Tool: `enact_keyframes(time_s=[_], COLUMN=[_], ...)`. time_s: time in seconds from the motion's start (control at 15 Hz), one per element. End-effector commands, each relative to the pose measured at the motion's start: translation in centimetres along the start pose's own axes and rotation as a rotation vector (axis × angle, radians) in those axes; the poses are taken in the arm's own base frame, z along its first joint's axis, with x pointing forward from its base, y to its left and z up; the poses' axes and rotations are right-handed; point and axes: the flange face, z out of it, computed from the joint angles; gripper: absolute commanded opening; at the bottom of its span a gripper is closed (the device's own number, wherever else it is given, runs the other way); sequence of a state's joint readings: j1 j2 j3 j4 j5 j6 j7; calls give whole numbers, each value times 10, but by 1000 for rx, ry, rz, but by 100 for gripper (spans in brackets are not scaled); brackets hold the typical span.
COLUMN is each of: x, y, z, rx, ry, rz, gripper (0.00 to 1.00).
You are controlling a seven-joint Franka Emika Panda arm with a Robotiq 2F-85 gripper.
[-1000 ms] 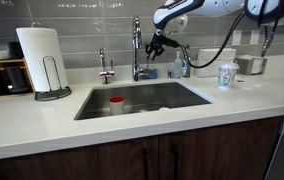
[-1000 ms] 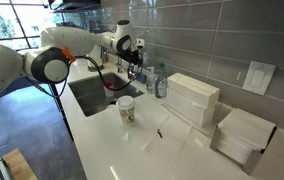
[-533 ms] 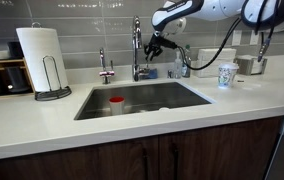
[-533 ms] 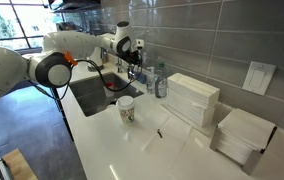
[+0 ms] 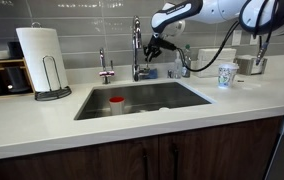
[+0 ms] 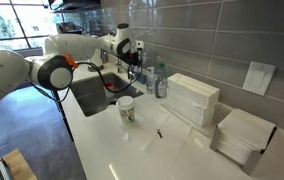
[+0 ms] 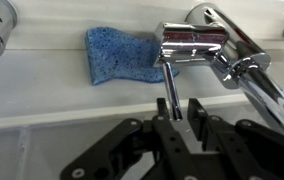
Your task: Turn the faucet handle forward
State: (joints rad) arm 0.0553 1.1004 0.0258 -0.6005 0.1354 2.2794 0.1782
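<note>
The tall chrome gooseneck faucet (image 5: 136, 45) stands behind the sink (image 5: 187, 92). In the wrist view the faucet handle (image 7: 170, 88), a slim chrome lever, sticks out from the faucet body (image 7: 197, 45) toward the camera. Its free end lies between the two black fingers of my gripper (image 7: 179, 102). The lever sits close against the left finger, and a narrow gap shows on the right side. In both exterior views the gripper (image 5: 154, 45) (image 6: 134, 60) hangs just beside the faucet, at handle height. Nothing is clamped.
A blue sponge (image 7: 122, 55) lies on the ledge behind the handle. A smaller chrome tap (image 5: 104, 68) stands to one side, and a red cup (image 5: 116, 103) sits in the basin. On the counter are a paper towel roll (image 5: 40, 55), a paper cup (image 5: 227, 74), a bottle (image 6: 160, 80) and white boxes (image 6: 192, 100).
The arm has barely shifted in the exterior views. The gripper stays at the faucet handle.
</note>
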Motion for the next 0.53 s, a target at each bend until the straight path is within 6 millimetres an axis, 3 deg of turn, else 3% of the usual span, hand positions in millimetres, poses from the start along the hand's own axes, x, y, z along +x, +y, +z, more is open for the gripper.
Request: enact_keyframes(time_s=[0.0,0.13,0.2,0.27,0.47], x=[-1,-2,-2,-2,-5], y=[-1,-3,-5,-6,-10], z=[8,8,7,5,-1], rx=[3,4,5,8,-5], ry=[30,22,17,4,-52], rz=[2,0,-1,-2,-6], gripper=[25,18,5,0,3])
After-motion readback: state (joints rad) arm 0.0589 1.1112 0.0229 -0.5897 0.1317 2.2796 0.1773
